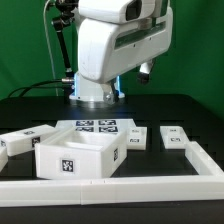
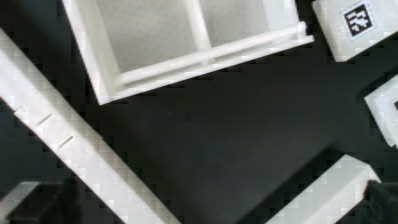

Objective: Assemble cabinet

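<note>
The cabinet body (image 1: pixel 75 155), a white open box with black-and-white tags on its sides, stands on the black table left of centre. In the wrist view it shows from above (image 2: pixel 187 40) with a divider across its open top. A white panel (image 1: pixel 20 140) lies at the exterior view's left. Two small tagged white pieces (image 1: pixel 180 140) lie at the right. My gripper (image 2: pixel 217 208) is high above the table, well apart from every part. Its jaws are spread with black table and white rails below between them. In the exterior view it shows below the arm (image 1: pixel 115 40).
The marker board (image 1: pixel 97 127) lies behind the cabinet body. A white rail (image 1: pixel 110 186) runs along the table's front and up its right side (image 1: pixel 207 160); it crosses the wrist view diagonally (image 2: pixel 63 130). Green backdrop behind.
</note>
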`<state>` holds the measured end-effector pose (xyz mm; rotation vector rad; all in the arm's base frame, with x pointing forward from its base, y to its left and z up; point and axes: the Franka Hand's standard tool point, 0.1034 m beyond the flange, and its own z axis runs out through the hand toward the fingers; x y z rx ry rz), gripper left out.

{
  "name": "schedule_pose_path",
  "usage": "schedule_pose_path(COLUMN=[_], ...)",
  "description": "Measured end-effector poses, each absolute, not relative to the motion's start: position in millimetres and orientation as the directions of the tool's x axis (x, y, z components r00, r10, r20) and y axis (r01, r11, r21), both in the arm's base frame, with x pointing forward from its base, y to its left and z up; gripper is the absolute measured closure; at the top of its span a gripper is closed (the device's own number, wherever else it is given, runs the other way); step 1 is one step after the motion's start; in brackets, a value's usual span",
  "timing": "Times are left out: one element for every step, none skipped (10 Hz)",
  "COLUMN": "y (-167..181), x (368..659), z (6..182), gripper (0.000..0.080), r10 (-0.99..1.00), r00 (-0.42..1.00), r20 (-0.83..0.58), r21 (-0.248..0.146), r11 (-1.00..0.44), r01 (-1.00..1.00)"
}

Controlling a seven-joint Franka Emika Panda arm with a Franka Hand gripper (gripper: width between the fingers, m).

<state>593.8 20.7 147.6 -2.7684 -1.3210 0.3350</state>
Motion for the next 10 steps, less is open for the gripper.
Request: schedule_pose_path(y=[20.7,20.7,20.7,20.7,20.6,18.4,10.8,7.1,3.4,0.6], x=[593.8,593.7,593.7,593.6,593.6,593.4,591.1,578.0,563.2,553.3], z=[147.5,147.5,147.4,147.4,147.3,146.7,142.5,134.3,126.6,119.7], gripper=[0.0003,0.0003,0.0003,0.0003,0.0003,0.0003,0.0003,0.0003,0.0003,0.0003], r10=[0.774,0.774,0.774,0.774,0.774,0.775,0.790,0.812,0.841,0.866], r00=[0.610,0.610,0.610,0.610,0.610,0.610,0.599,0.577,0.537,0.498], r20=[-0.171,-0.171,-0.171,-0.171,-0.171,-0.167,-0.132,-0.089,-0.061,-0.042], r21=[-0.143,-0.143,-0.143,-0.143,-0.143,-0.141,-0.112,-0.074,-0.049,-0.029], r11=[-0.632,-0.632,-0.632,-0.632,-0.632,-0.631,-0.612,-0.583,-0.540,-0.499], r01=[0.761,0.761,0.761,0.761,0.761,0.763,0.783,0.809,0.840,0.866])
